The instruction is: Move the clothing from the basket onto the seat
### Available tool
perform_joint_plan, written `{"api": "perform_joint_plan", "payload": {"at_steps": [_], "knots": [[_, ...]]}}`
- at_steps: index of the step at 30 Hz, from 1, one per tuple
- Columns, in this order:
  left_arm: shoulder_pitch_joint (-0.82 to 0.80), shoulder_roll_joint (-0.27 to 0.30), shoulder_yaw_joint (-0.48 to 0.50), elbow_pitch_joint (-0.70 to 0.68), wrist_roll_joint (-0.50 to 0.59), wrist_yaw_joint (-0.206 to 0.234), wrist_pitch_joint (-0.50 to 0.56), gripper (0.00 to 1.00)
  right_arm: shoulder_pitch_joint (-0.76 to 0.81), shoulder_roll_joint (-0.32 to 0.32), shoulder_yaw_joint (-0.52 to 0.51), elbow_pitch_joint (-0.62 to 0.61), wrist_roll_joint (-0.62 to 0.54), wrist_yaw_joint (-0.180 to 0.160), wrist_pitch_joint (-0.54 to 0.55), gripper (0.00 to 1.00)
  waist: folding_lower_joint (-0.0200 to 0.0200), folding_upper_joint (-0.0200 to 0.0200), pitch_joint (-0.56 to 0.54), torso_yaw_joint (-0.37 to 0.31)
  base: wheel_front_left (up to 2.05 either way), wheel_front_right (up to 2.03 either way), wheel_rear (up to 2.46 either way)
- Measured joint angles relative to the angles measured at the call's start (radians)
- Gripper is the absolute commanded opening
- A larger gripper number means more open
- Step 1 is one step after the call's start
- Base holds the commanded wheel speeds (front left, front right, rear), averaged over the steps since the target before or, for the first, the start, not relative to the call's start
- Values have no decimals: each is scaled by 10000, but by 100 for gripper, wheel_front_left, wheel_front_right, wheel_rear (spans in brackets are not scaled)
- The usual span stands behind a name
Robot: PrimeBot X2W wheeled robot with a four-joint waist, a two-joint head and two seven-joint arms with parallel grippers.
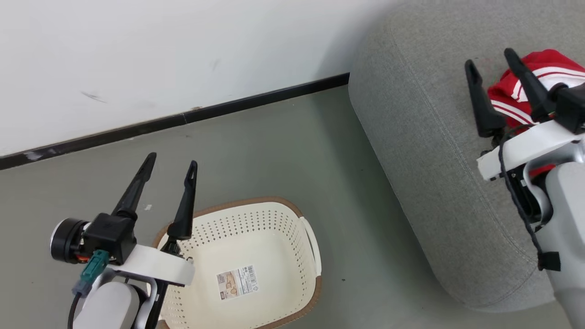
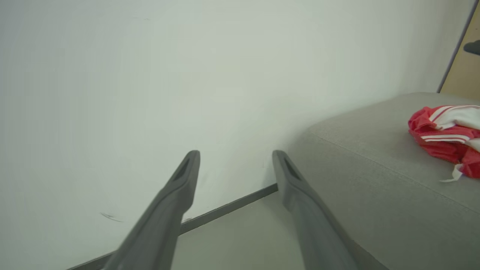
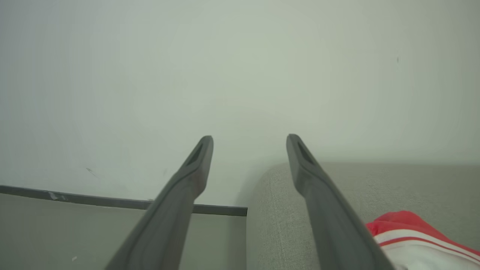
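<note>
Red cloth catches the eye first: the clothing (image 1: 544, 77) lies in a crumpled heap on top of the seat (image 1: 425, 151), toward its right side and well apart from the basket (image 1: 249, 201). The cloth is bright red with narrow white stripes, and a broader panel of white fabric is folded over its top. In the left wrist view a small white tag (image 2: 452, 176) trails off its lower edge onto the grey upholstery. The seat is a large grey woven piece with rounded corners and a stitched seam along its top edge. One end is near the white wall (image 1: 137, 55) and its black skirting board (image 1: 256, 103).

The basket stands on the grey-green floor (image 1: 320, 151) to the left of the seat. It is cream-white and perforated, with a brown rim and a side handle, and a barcode sticker (image 1: 237, 282) shows on its bare bottom.

The right gripper (image 1: 489, 58) hovers over the seat just beside the clothing, its two dark fingers spread wide apart and gripping nothing. The left gripper (image 1: 172, 161) hangs above the basket's left rim, fingers likewise parted, with nothing between them.
</note>
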Motion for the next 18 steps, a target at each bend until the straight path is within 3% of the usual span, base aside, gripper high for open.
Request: {"api": "perform_joint_plan", "payload": {"at_steps": [7, 18], "knots": [[548, -130, 564, 224, -82, 571, -96, 100, 355, 512, 412, -119, -33, 0, 0, 100, 0, 0, -448, 431, 0, 0, 0], [1526, -355, 1166, 775, -84, 1388, -128, 100, 1523, 1191, 159, -150, -36, 0, -8, 100, 0, 0, -1207, 1248, 0, 0, 0]]}}
